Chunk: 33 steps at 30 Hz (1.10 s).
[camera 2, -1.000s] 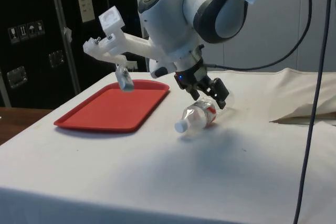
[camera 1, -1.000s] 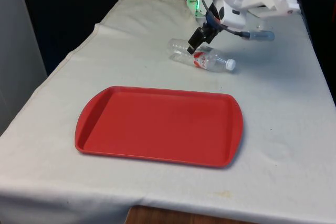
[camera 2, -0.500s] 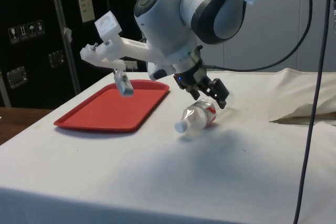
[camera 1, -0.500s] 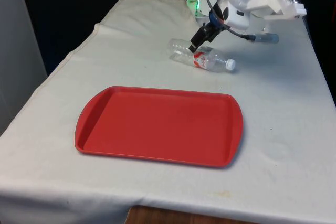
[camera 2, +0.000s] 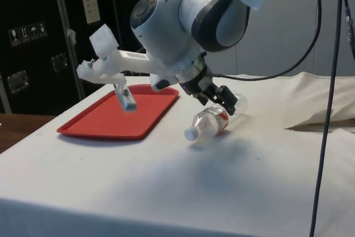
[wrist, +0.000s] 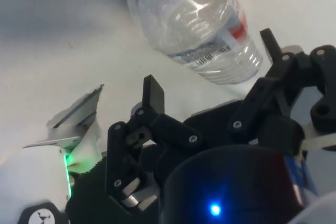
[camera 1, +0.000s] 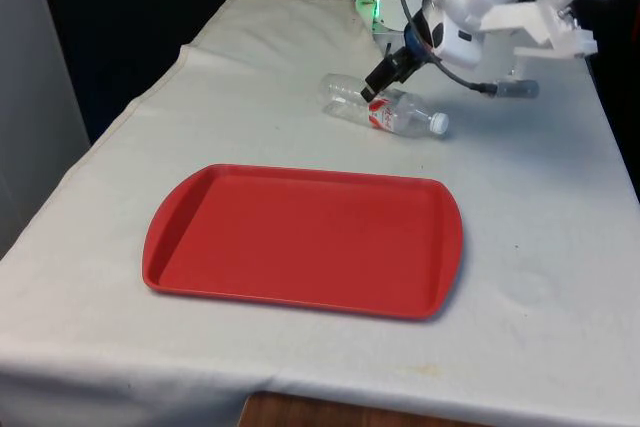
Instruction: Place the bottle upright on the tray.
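Observation:
A clear plastic bottle (camera 1: 392,113) with a white cap and a red-and-white label lies on its side on the white cloth, beyond the red tray (camera 1: 300,237). Its cap points to the front view's right. My gripper (camera 1: 379,82) hangs just over the bottle's label end, tilted, and open. In the wrist view the bottle (wrist: 194,19) lies just past the two spread black fingertips (wrist: 153,91), with nothing held between them. From the side, the gripper (camera 2: 224,101) sits right above the bottle (camera 2: 209,124), and the tray (camera 2: 119,115) lies behind them.
A green-lit device (camera 1: 371,2) stands at the table's far end behind the arm. The cloth is rumpled into a fold (camera 2: 321,119) at the side view's right. The table's edges drop off beside the tray on the front view's left.
The wrist has turned over the bottle, swinging its camera bracket around. The gripper stays just above the bottle, which has not moved.

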Each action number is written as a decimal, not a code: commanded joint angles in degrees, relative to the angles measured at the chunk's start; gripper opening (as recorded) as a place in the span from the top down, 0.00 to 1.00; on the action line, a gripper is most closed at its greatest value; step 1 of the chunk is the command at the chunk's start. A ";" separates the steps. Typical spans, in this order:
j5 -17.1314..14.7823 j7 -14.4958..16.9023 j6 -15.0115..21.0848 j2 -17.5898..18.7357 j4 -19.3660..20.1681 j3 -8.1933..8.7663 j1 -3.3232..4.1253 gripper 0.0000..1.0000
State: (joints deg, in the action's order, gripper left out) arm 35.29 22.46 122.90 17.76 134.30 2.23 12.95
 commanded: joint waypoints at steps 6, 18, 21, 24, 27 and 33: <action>1.38 -2.69 -3.55 2.06 -2.29 -0.86 0.46 0.00; 1.66 -4.76 -7.16 4.98 -5.04 -2.29 0.17 0.00; 2.41 -6.02 -8.25 6.65 -6.36 -2.41 0.46 0.00; 2.58 -6.47 -8.71 7.62 -7.10 -2.52 0.52 0.00; 2.69 -6.88 -9.05 8.48 -7.79 -2.64 0.52 0.00; 2.64 -6.82 -9.57 9.17 -8.54 -2.92 0.34 0.00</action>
State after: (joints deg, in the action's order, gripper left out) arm 37.70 15.76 113.50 26.93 125.82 -0.74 13.18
